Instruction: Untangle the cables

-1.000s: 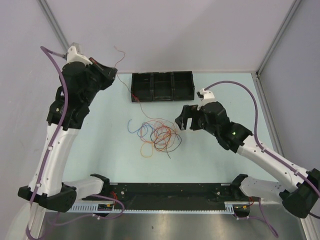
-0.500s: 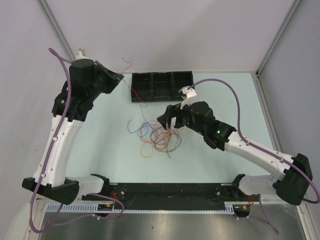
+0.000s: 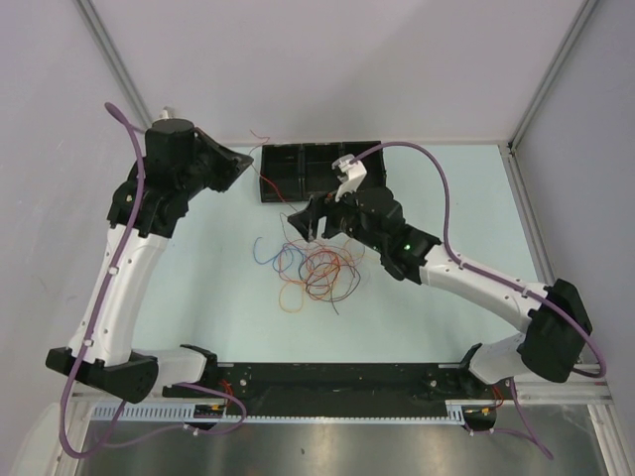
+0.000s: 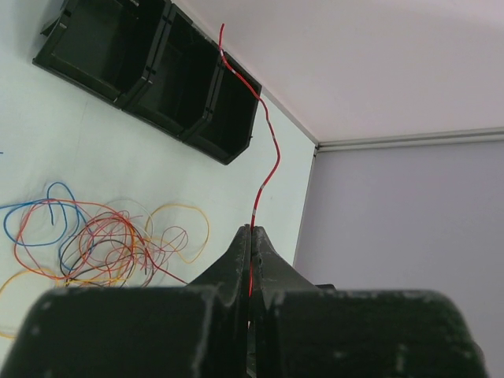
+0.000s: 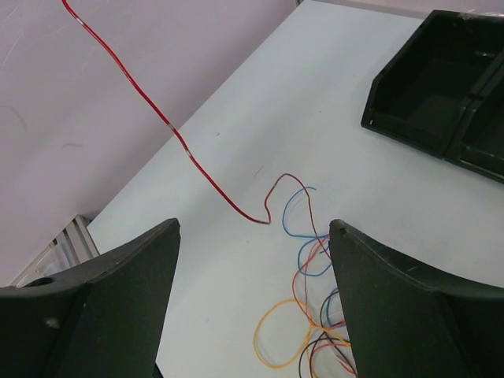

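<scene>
Right gripper (image 3: 316,220) advanced to cables (image 3: 316,270), left gripper (image 4: 250,236) pinching red cable (image 4: 272,150)

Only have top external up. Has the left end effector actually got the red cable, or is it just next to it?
Observer: Got it. The left wrist view shows the left end effector shut, with the red cable pinched between its tips.
Operator: Right one holding anything?
Observer: No. In the right wrist view the right end effector is open, with nothing between its jaws.
Operator: What is it looking at?
Observer: The raised red cable just ahead of it, with blue, orange and black loops lying flat well below.
</scene>
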You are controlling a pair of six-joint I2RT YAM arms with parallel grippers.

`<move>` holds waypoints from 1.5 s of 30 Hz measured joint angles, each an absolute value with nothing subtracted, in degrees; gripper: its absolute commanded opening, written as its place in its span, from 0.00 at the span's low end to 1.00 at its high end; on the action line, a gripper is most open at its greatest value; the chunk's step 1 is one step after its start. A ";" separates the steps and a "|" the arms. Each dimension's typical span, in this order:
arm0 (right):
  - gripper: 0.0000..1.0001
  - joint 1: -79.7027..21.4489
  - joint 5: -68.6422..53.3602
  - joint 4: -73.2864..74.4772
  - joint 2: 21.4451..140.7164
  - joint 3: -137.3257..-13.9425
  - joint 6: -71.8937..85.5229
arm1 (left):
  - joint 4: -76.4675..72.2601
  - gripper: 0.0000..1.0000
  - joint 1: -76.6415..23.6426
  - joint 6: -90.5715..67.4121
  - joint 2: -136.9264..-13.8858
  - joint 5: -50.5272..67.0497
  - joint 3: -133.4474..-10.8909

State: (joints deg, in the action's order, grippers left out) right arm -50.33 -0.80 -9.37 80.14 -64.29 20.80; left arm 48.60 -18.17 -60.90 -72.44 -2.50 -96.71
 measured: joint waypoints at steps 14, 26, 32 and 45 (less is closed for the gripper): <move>0.00 -52.23 -1.89 -10.94 86.59 -69.52 17.93 | 48.64 0.00 -18.04 -61.54 -72.44 -0.75 -95.13; 0.00 -53.84 2.22 -3.16 85.97 -77.45 16.62 | 47.53 0.00 -16.21 -61.43 -71.07 -1.04 -86.70; 0.00 -54.26 2.87 6.07 85.93 -92.73 13.61 | 40.01 0.00 -16.51 -61.89 -70.41 9.13 -76.44; 0.00 -54.89 4.43 15.68 88.49 -101.54 11.68 | 34.22 0.19 -16.71 -56.51 -72.40 19.59 -75.18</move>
State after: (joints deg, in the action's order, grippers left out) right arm -54.89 4.43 15.68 88.49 -101.54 11.68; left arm 34.22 -16.71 -56.51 -72.40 19.59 -75.18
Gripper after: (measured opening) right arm 0.011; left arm 0.033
